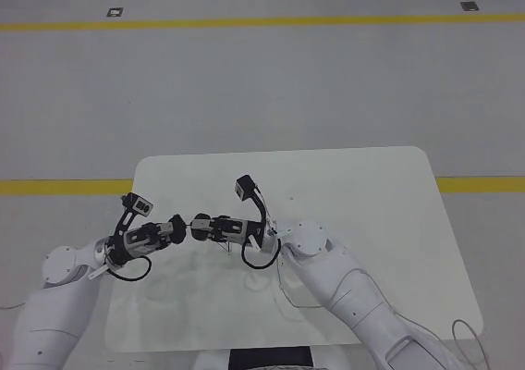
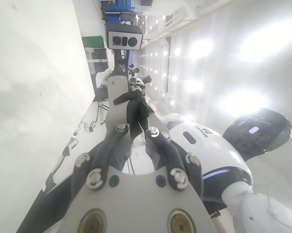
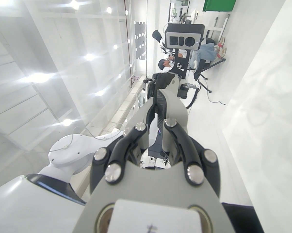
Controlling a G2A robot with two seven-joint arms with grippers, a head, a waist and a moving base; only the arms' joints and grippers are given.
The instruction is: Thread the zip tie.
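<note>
From above I cannot make out the zip tie where the left gripper [image 1: 182, 229] and the right gripper [image 1: 198, 225] meet tip to tip over the worktop [image 1: 383, 185], as it is too small there, and in both wrist views the dark tips overlap and hide it.

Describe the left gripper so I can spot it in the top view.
Over the table, near its left edge, two arms meet tip to tip. The left gripper is the one nearer that edge; the right gripper faces it from the middle.
</note>
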